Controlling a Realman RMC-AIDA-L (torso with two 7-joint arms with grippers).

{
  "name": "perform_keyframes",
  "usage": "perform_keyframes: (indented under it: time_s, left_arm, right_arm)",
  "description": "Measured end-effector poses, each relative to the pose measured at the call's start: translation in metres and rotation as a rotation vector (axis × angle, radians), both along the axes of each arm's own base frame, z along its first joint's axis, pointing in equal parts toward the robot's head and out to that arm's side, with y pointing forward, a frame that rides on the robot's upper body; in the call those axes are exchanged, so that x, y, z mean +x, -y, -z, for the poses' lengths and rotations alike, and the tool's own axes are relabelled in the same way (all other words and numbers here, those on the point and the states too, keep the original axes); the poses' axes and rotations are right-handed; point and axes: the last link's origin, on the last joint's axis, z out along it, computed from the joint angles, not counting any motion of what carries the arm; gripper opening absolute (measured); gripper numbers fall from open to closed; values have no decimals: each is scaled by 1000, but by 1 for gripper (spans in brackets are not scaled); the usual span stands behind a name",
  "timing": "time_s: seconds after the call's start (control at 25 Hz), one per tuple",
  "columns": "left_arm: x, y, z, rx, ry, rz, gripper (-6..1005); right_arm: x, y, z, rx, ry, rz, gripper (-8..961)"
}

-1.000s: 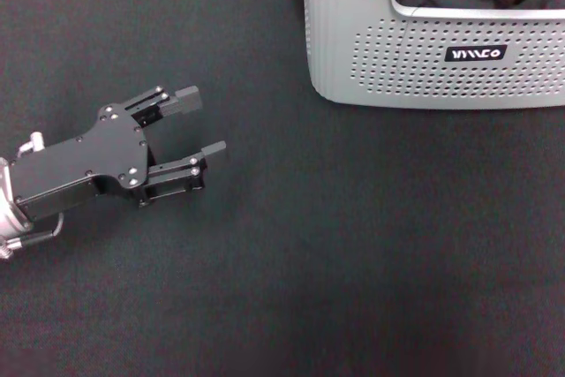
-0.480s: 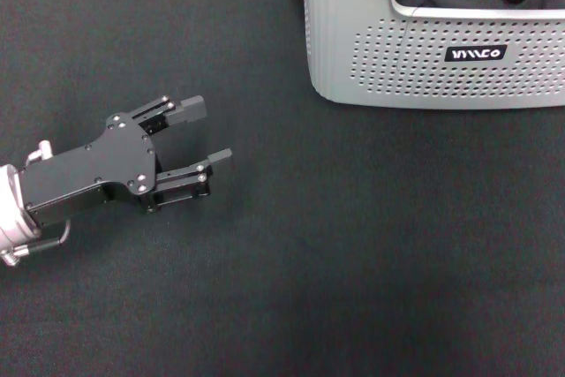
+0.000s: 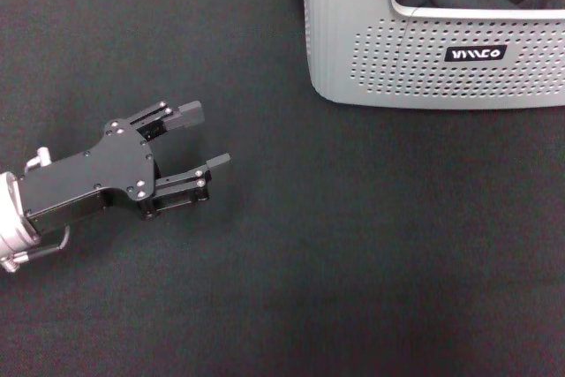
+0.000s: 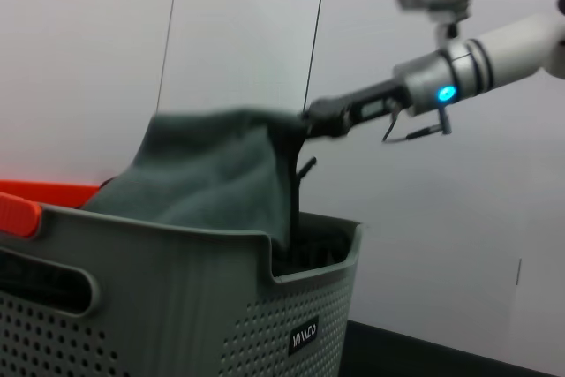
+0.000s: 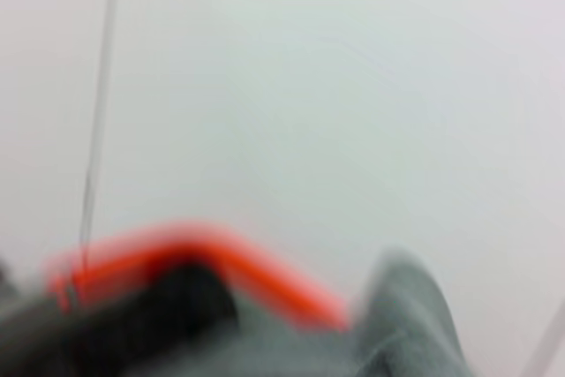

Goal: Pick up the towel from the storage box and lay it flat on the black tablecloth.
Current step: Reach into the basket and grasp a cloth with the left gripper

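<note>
Currently, left gripper (image 3: 208, 137): you will find it low over the black tablecloth (image 3: 353, 245) at the left of the head view, well apart from the storage box (image 3: 424, 50); its fingers (image 3: 187, 113) stand spread and hold nothing.
Right gripper (image 4: 309, 125): note it in the left wrist view, raised above the storage box (image 4: 177, 306); its fingers are clamped on the corner of a grey cloth (image 4: 212, 178).
Grey cloth: it hangs from that grip, upper edge taut, lower part inside the box; a dark trim runs down its edge.
Towel: you cannot make out any yellow-orange cloth in these views.
Storage box: it stands on the tablecloth at the far right of the tabletop, black label facing the robot.
Orange item (image 4: 18, 209): beside the box's far rim; cannot be identified.
</note>
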Motion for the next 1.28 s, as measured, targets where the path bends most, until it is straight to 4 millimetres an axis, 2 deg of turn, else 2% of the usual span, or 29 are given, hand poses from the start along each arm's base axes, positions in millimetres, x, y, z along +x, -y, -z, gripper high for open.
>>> perform_keyframes:
  time_s: [0.08,0.16,0.24,0.36,0.52,0.64,0.76,0.84,1.0,1.28]
  left_arm:
    - [0,1,-1,7,4,-2,829]
    - [0,1,-1,16,12,1,828]
    - [2,0,-2,27,24,7,828]
    - [8,-1,-10,42,89,6,827]
    - [21,-8,-29,32,252,-2,825]
    - [29,-9,-34,5,308,15,824]
    - [33,-10,-32,-15,326,19,823]
    - [34,-10,-29,-19,328,19,822]
    - [32,-7,-26,-24,336,6,821]
    - [35,-8,-20,-46,336,11,818]
  right_arm:
    - [0,11,-9,34,-87,-108,141]
    - [9,20,-16,62,-164,-191,108]
    - [16,22,-17,64,-205,-217,89]
    - [28,25,-18,16,-364,-250,80]
    - [28,29,-23,-88,-604,-347,67]
    - [31,23,-24,-113,-658,-356,58]
    - [39,15,-22,-111,-678,-334,57]
    - [56,3,-24,-44,-670,-244,57]
    - [78,-8,-28,-4,-662,-156,56]
    - [100,-32,-34,86,-633,22,78]
